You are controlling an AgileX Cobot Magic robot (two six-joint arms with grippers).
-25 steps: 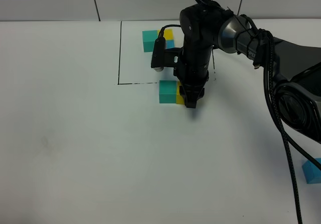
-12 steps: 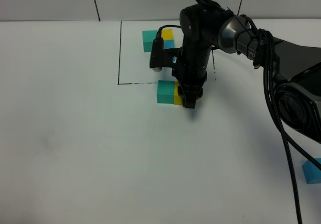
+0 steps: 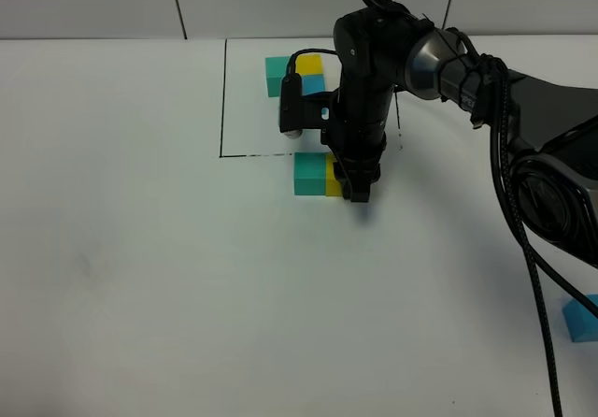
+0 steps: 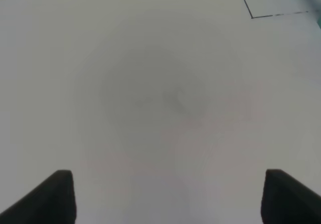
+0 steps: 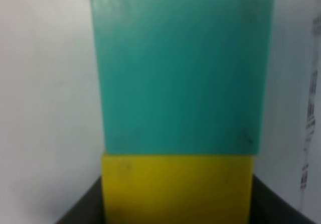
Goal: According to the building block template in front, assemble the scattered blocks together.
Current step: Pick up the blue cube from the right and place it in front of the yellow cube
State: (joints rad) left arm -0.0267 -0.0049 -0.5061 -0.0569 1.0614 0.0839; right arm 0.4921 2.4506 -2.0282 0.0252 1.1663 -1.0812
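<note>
This looks like a robotics lab test bench. A bare white matte tabletop (image 3: 140, 295) has a thin black rectangle outline (image 3: 224, 99) drawn on it. A small matte teal-green cube (image 3: 308, 174) and a small matte yellow cube (image 3: 332, 178) sit just outside the outline. A black jointed robot arm (image 3: 439, 66) trailing a thick black cable (image 3: 533, 277) reaches over the table, in front of a pale panelled wall (image 3: 93, 1).

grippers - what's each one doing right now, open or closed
Left gripper: open, holding nothing.
Right gripper: closed on the yellow block, which touches the teal block.
</note>
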